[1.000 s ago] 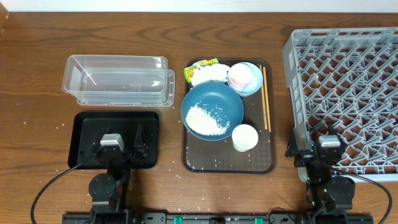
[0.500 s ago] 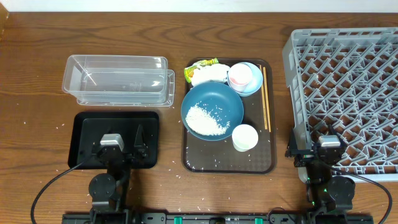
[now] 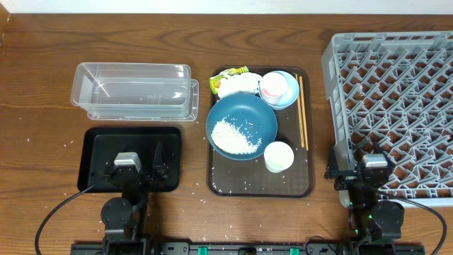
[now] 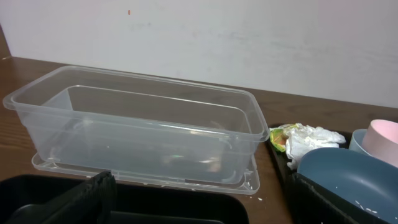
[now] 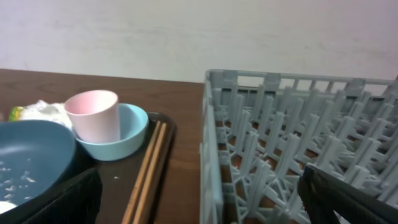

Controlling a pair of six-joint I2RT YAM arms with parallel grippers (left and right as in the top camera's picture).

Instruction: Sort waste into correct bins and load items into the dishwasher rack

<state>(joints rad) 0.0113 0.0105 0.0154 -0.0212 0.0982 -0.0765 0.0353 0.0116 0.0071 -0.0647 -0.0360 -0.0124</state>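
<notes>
On the brown serving tray, a dark-blue bowl holds white rice. Behind it lie a crumpled tissue with a yellow-green wrapper, and a pink cup standing in a light-blue bowl. A white cup stands at the front right, with chopsticks along the right rim. The clear container and black tray are on the left, and the grey rack is on the right. My left gripper is open over the black tray. My right gripper is open at the rack's front-left corner.
Loose rice grains are scattered on the wooden table and on the serving tray floor. A white wall stands behind the table. The rack's left wall rises close to the right gripper.
</notes>
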